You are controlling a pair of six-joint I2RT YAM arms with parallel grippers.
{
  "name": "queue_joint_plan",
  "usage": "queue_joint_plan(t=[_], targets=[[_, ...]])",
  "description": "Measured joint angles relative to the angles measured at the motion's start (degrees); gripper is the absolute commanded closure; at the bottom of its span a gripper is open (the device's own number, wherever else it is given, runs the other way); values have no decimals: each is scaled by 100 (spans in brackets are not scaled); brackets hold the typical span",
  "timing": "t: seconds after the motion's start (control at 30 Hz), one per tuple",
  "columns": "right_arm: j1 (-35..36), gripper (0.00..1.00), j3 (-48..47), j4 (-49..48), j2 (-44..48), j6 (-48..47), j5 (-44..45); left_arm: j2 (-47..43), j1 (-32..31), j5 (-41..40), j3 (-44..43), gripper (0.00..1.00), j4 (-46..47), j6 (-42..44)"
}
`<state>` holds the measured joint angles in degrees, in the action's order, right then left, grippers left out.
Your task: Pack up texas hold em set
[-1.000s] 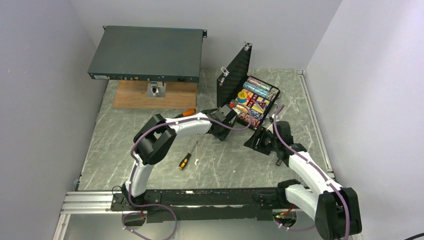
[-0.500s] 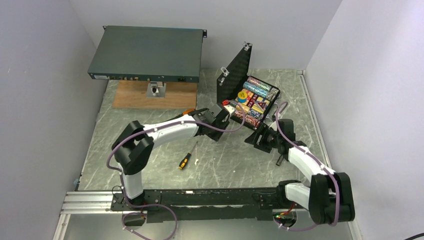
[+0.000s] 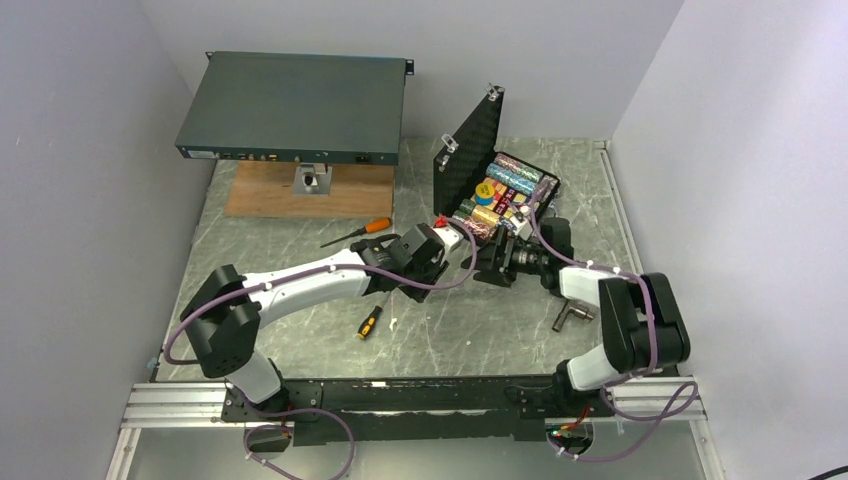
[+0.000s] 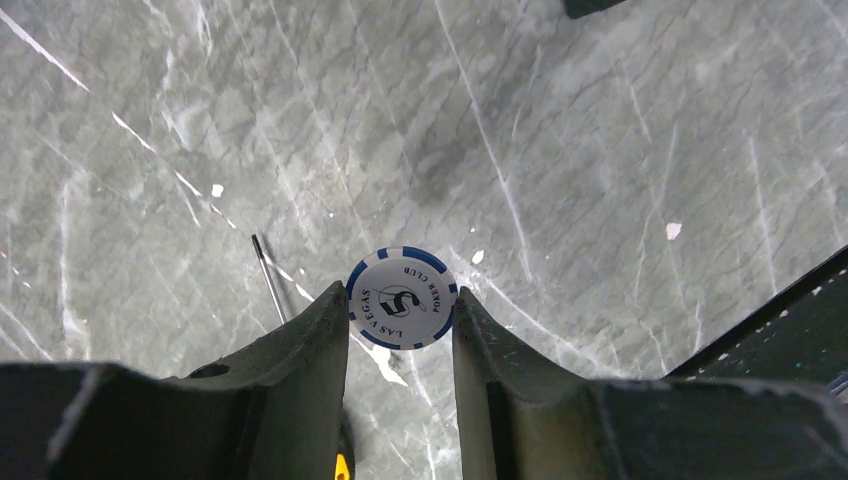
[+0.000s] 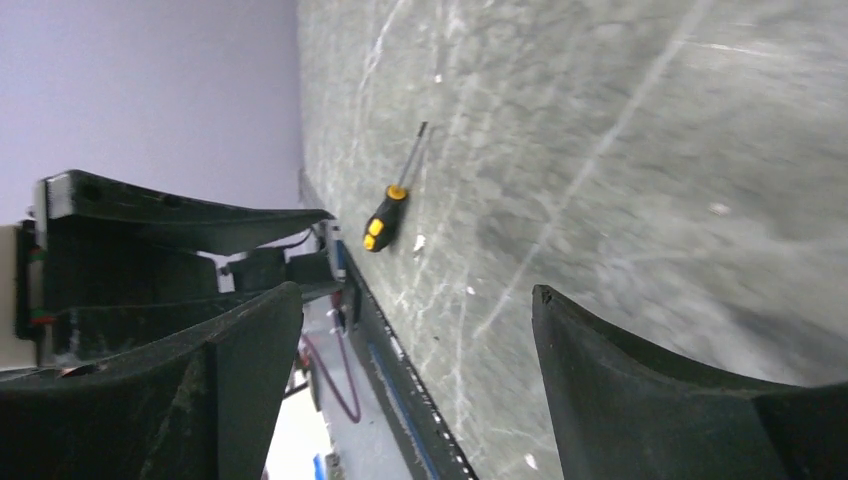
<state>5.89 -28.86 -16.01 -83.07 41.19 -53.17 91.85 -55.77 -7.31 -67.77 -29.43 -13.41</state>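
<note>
The black case [image 3: 548, 186] stands open at the table's back right, lid [image 3: 470, 150] upright, with coloured chip rows [image 3: 512, 178] and a card box inside. My left gripper [image 3: 420, 272] hovers in front of the case on its left side, shut on a white-and-blue chip [image 4: 401, 298]. That chip is pinched edge-on between the two fingertips, above bare table. My right gripper [image 3: 493, 263] lies low at the case's front edge, pointing left. Its jaws are open wide with nothing between them [image 5: 415, 330].
A yellow-and-black screwdriver [image 3: 371, 321] lies on the table below the left gripper, seen too as the screwdriver [image 5: 385, 215]. A second screwdriver [image 3: 355, 232] lies farther back. A dark-green rack unit [image 3: 295, 105] sits on a wooden block [image 3: 270, 195] at back left. A metal fitting [image 3: 572, 315] lies at right.
The left arm rose and its gripper drew back slightly toward the front, keeping the chip. The right gripper slid left to the case front and opened wider.
</note>
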Motion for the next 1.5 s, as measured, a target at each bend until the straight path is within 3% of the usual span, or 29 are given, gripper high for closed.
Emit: queue_joint_plan(t=[0.37,0.87,1.23,1.5], targets=[[1499,29,-874,-643,-1342,553,-299,-455,-26,-31,470,75,-39,-66],[2138,38,-890,-2796,-2371,1982,-706,-678,-33,-72,647,75,-31,-79],[2514,62,-890,-3742,-2874,2638,-741,-678,-33,-70,647,75,-2,-79],[2594,100,-741,-4354,-2879,2949,-726,-660,-33,-92,647,75,-22,-79]])
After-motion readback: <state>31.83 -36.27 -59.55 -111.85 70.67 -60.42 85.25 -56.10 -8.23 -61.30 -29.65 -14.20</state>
